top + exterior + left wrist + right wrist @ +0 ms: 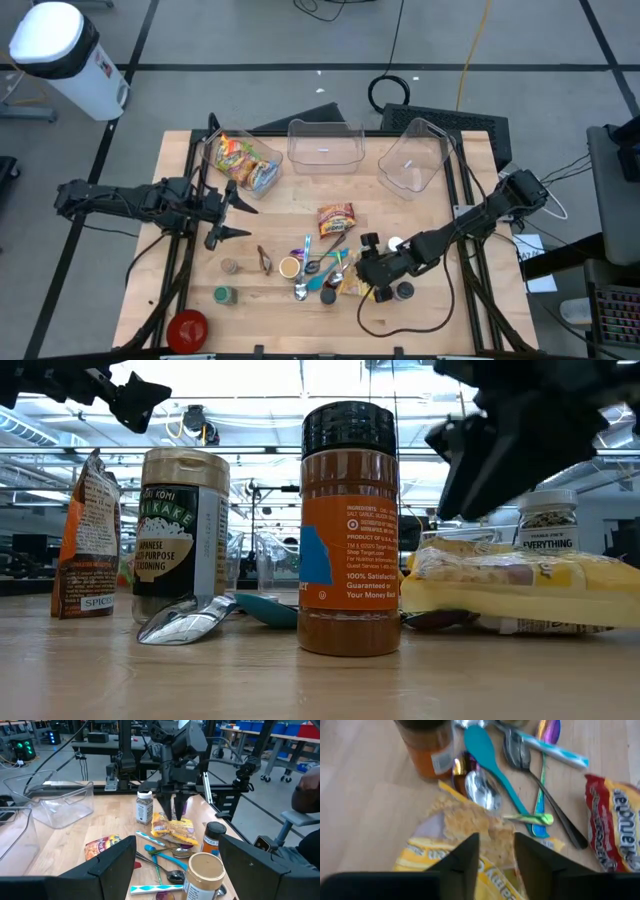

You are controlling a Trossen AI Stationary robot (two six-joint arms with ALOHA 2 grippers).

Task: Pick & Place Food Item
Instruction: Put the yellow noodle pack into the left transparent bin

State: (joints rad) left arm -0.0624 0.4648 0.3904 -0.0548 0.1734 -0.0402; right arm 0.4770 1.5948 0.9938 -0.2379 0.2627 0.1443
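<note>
One food item is under the working tool: a yellow snack packet (352, 288), lying flat on the wooden table (440, 310) near its front edge, right of centre. The packet is a crinkled, glossy pouch with a clear window showing pale, crumbly contents; it has yellow borders with red lettering too blurred to read. In the low view the packet (510, 592) lies on its side, slightly puffed, with a spice jar labelled "EVERYTHING" (547, 522) behind it.

The right gripper (372, 283) is directly over the packet. In the right wrist view its two dark fingers (465, 855) stand slightly parted, tips down at the top face of the packet (470, 837). The fingers are not clamped on it; whether the tips touch the film cannot be told.

The left gripper (228, 215) hangs above the table's left half, fingers spread wide and holding nothing, well apart from the packet.

Adjacent items:
- A teal spoon (492, 770) and metal spoons (482, 790) lie just beside the packet.
- A red snack packet (336, 220) lies near the table's centre.
- An orange-labelled spice bottle (349, 530) with a black cap stands upright, near the packet.
- Three clear bins (325, 145) sit along the far edge; the left one holds colourful packets.
</note>
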